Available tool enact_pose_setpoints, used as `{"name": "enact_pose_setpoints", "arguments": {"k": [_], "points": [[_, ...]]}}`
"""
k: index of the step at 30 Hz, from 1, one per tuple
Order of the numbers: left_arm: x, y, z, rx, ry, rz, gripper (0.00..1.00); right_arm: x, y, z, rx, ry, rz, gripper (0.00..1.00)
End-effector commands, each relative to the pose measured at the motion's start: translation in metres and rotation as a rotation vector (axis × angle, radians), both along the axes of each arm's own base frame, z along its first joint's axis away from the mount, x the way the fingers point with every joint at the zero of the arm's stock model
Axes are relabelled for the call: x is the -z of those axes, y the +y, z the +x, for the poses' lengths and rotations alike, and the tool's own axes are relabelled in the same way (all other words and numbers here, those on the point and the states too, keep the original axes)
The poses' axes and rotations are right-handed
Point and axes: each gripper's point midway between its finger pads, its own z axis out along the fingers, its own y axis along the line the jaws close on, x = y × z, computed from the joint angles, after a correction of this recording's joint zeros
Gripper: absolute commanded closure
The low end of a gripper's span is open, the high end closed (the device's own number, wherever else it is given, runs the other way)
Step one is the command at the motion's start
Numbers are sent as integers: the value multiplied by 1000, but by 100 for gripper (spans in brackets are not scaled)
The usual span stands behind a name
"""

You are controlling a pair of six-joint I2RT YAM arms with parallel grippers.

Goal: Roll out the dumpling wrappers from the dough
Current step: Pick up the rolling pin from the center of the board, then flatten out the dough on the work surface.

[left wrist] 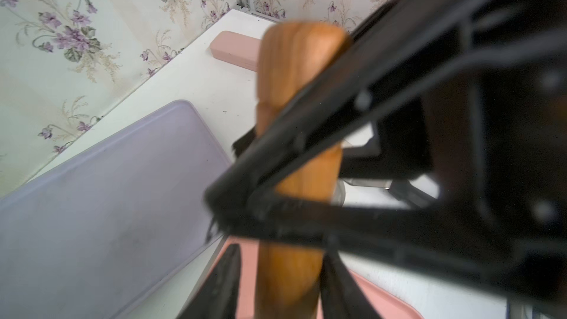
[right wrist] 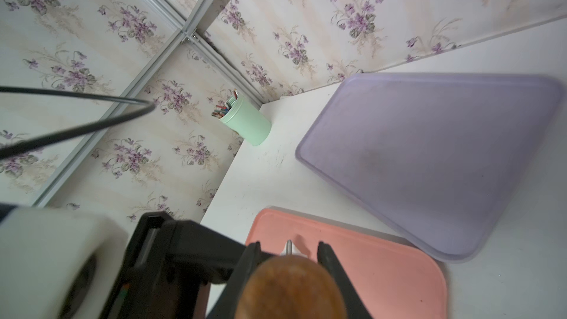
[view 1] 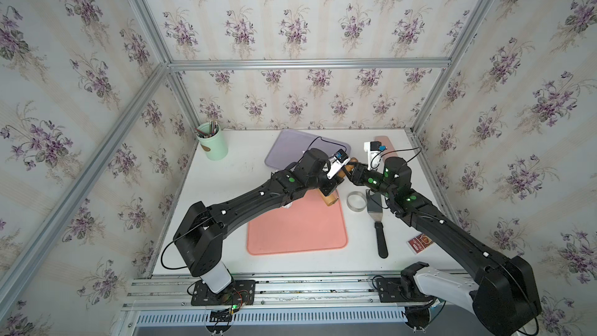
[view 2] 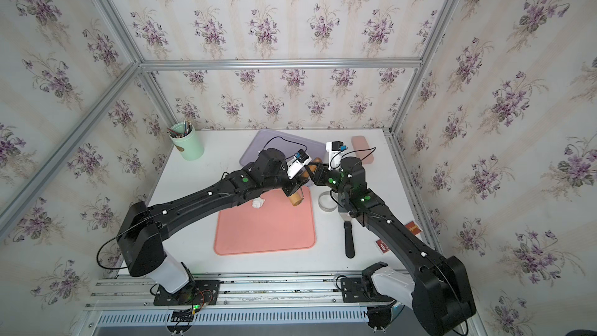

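A wooden rolling pin (view 1: 330, 200) hangs tilted over the far right corner of the pink mat (view 1: 297, 231). My right gripper (right wrist: 288, 245) is shut on the pin's upper end (right wrist: 291, 290). My left gripper (left wrist: 282, 259) straddles the lower part of the pin (left wrist: 288, 283) and is open, with a gap showing beside one finger (left wrist: 225, 274). In both top views the two grippers meet at the pin, left (view 1: 327, 188) below right (view 1: 350, 169). The dough (view 2: 258, 202) is a small white lump on the mat, beside my left forearm. No dumpling wrappers show in any view.
A purple tray (view 1: 290, 147) lies behind the mat. A metal ring (view 1: 356, 201) and a black-handled spatula (view 1: 379, 231) lie right of the mat, under my right arm. A green cup (view 1: 213, 143) stands at the back left, a pink case (view 2: 363, 153) at the back right.
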Motion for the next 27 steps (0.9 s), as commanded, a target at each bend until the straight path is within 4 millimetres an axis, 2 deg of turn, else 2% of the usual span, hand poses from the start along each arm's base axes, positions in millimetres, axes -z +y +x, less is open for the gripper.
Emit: {"name": "enact_pose_setpoints", "arguments": {"k": [1, 4, 7, 9, 11, 13, 14, 15, 16, 18, 21, 27], "points": [[-16, 10, 1, -39, -41, -34, 23, -18, -14, 10, 101, -76, 17, 100], [-19, 18, -10, -31, -29, -47, 18, -21, -21, 13, 151, -89, 30, 100], [-21, 37, -20, -70, -7, -59, 17, -21, -24, 16, 180, -71, 65, 100], [-23, 64, -23, -156, 22, -83, 12, -14, -24, 20, 204, -17, 65, 100], [-10, 102, -22, -287, 92, -93, 12, -8, -18, 19, 227, 27, 89, 100], [12, 155, -18, -482, 195, -106, 13, -9, -2, 12, 217, 16, 109, 100], [25, 182, -16, -581, 251, -118, 13, -7, 18, 3, 180, 26, 108, 100], [37, 206, -16, -675, 296, -124, 13, -5, 27, 1, 173, 33, 111, 100], [51, 228, -18, -758, 345, -135, 13, 0, 40, -1, 159, 44, 116, 100], [75, 261, -22, -871, 422, -156, 15, 5, 63, -2, 124, 38, 107, 100], [110, 294, -27, -988, 527, -165, 16, 16, 97, 3, 82, 54, 109, 100], [150, 323, -27, -1097, 626, -169, 24, 34, 134, 17, 105, 45, 124, 100]]}}
